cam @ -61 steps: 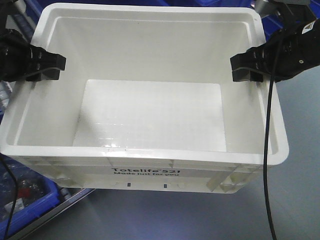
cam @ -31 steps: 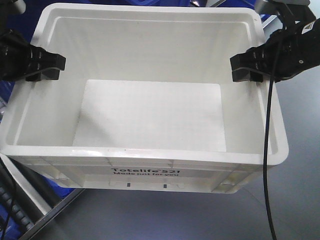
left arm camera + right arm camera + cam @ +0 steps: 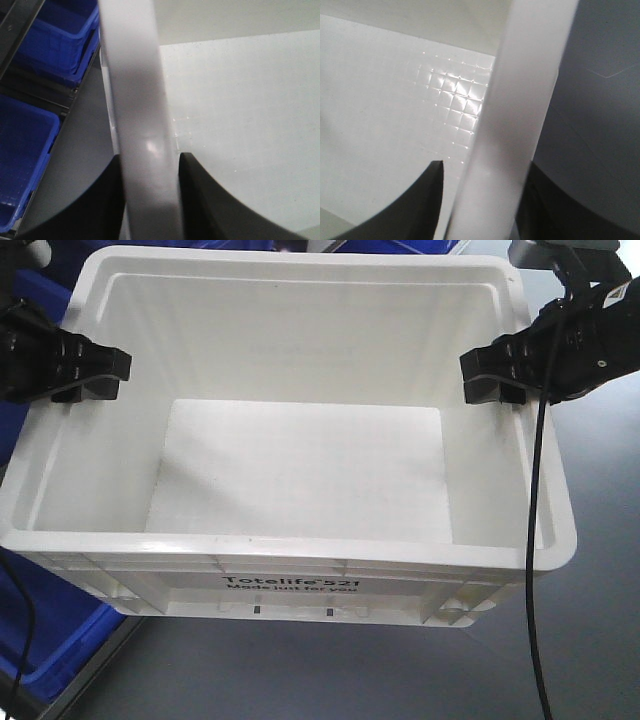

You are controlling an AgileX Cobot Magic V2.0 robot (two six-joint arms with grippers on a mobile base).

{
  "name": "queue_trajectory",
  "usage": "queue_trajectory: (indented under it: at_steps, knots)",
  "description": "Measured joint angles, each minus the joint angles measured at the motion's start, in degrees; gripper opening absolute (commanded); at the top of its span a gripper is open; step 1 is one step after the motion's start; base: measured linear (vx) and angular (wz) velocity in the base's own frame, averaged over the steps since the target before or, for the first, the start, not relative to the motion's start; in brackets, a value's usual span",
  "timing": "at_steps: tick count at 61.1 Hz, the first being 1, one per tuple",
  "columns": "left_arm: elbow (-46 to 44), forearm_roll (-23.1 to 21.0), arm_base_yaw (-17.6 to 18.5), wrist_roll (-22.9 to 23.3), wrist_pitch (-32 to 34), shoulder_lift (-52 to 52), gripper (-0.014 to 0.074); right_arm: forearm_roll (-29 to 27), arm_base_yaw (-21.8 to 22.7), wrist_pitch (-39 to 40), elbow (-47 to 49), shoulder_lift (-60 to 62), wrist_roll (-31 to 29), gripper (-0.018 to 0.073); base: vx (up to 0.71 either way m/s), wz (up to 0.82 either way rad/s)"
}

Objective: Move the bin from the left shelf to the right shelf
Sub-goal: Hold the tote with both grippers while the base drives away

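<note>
1. The left gripper [image 3: 112, 375] is clamping the left side rim of the bin [image 3: 290, 552], with one finger inside the wall and one outside it.
2. In the left wrist view, the white rim is running up between the two dark fingers [image 3: 95, 200], and both are pressing against it.
3. The right gripper [image 3: 475, 378] is pinching the opposite side rim in the same way, and its own wrist view is showing the rim wedged tight between its jaws.
4. The bin is spanning the gap between the two grippers, open side up, with its printed front wall lying nearer the camera than either gripper.
5. Blue bins [image 3: 65, 35] are sitting outboard of the left gripper, beyond and below the rim it is holding.
6. A black cable [image 3: 533, 540] is trailing down from the right gripper and crossing the bin's right wall.
7. A plain grey surface [image 3: 590, 640] is lying outboard of the right gripper.
</note>
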State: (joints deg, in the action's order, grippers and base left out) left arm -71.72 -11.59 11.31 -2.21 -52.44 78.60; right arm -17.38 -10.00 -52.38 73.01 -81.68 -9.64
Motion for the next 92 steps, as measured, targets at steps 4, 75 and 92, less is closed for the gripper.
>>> queue_trajectory:
  at_steps: [4, 75, 92]
  knots:
    - [0.0, 0.0, 0.0, 0.0, 0.0, 0.0, -0.0008, 0.0, 0.0, 0.0, 0.0, 0.0, 0.0, -0.0004, 0.11, -0.44]
    - [0.0, 0.0, 0.0, 0.0, 0.1, 0.0, -0.0008, 0.0, 0.0, -0.1, 0.0, 0.0, 0.0, -0.0004, 0.18, -0.60]
    - [0.0, 0.0, 0.0, 0.0, 0.0, 0.0, -0.0008, 0.0, 0.0, -0.1, 0.0, 0.0, 0.0, -0.0004, 0.24, -0.33]
